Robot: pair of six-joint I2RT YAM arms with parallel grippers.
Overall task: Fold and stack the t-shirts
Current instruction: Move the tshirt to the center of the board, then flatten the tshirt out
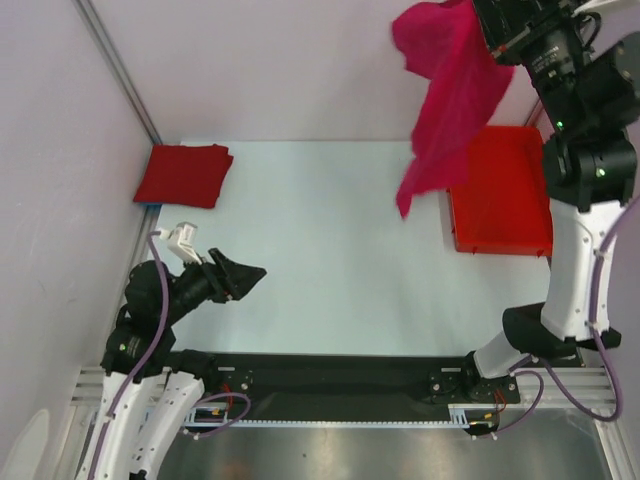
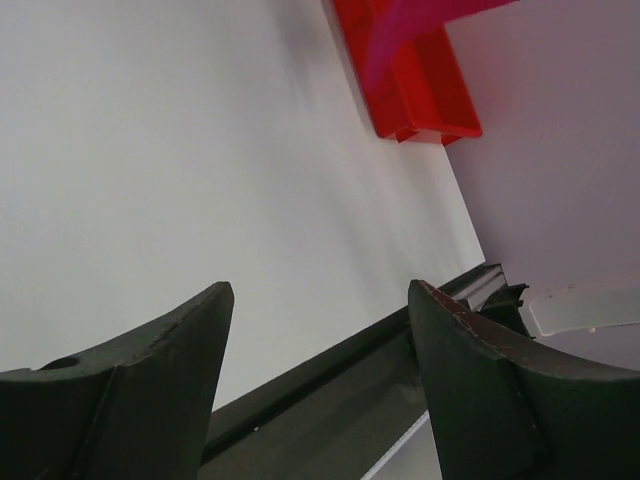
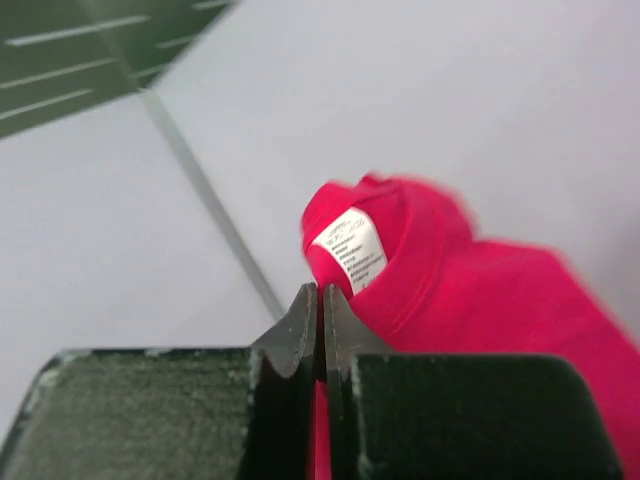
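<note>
So the right gripper (image 3: 320, 300) is pinched shut on the pink shirt (image 1: 450, 100), right by the collar; you can see the label (image 3: 352, 250) just past the fingertips. It holds it way up in the air, so the cloth hangs loose over the tray (image 1: 510, 200), probably to let it drop open before it's laid flat. The red shirt (image 1: 183, 175) sits folded at the far left corner of the table (image 1: 330, 260), which looks like the stacking spot. The left gripper (image 1: 245, 275) hangs well above the table near the left edge, jaws wide apart and holding nothing, well away from both shirts, most likely so it's free to catch a hanging edge next.
</note>
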